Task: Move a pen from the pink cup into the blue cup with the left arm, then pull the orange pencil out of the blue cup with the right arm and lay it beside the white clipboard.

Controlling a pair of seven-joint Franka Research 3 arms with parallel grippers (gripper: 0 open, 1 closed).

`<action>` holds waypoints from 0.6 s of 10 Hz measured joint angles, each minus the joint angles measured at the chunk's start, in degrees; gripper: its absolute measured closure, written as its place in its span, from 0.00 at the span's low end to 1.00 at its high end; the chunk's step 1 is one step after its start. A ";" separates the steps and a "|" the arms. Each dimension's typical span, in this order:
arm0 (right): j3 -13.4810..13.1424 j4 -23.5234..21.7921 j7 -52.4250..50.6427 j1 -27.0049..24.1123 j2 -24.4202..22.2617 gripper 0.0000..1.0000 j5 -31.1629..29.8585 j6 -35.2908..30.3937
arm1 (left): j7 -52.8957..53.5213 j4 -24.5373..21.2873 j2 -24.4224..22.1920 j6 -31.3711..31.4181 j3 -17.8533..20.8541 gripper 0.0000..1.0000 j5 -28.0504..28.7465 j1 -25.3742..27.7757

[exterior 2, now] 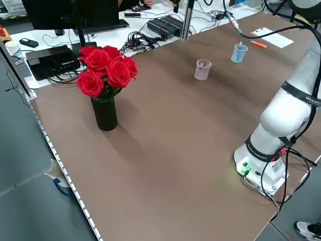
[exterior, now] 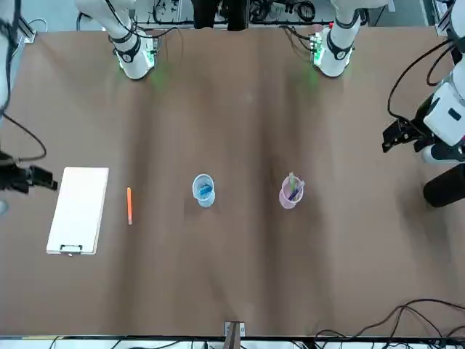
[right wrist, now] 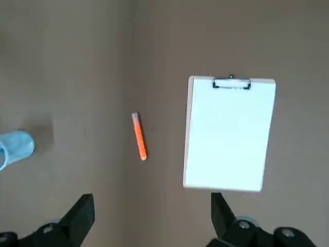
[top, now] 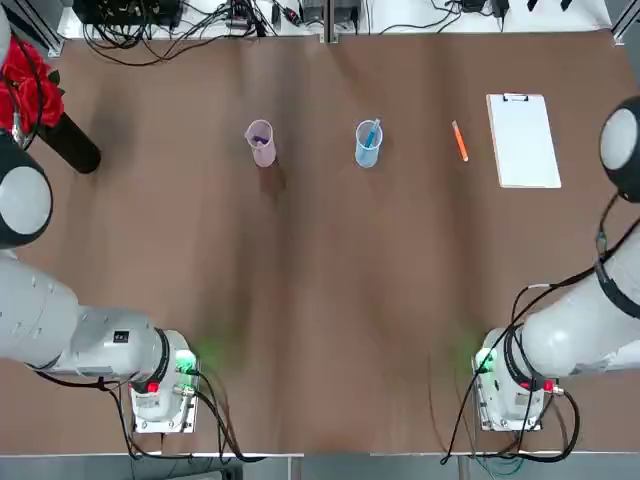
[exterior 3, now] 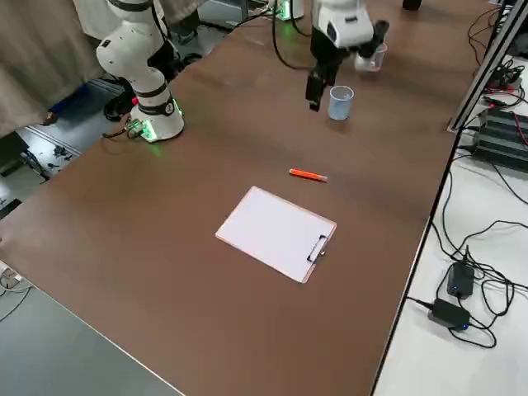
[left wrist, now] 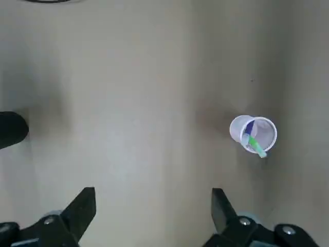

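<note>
So the top view hangs overhead and looks straight down on the whole counter [top: 320, 300], facing the robot's way. The front view sits across from the robot, looking back and down at it. Side cams are raised and look down diagonally: the left one shares both cups with the top view, and the right one gets nearer the clipboard [exterior 3: 276, 233]. Both wrist cams ride the arms and peer down at the counter; the right one shares that clipboard with the front view.
</note>
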 joint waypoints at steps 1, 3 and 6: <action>4.99 -0.03 1.99 -2.60 -2.88 0.00 -2.78 -2.40 | 0.28 0.03 -0.12 -0.04 0.47 0.01 0.00 0.00; 8.42 -0.26 2.97 -4.66 -6.75 0.00 -4.15 -5.27 | 0.49 0.03 -0.69 -1.03 0.59 0.01 0.00 -0.03; 9.60 -1.09 2.97 -6.51 -7.37 0.00 -4.18 -5.42 | 0.50 0.04 -1.78 -2.96 0.61 0.01 0.00 -0.05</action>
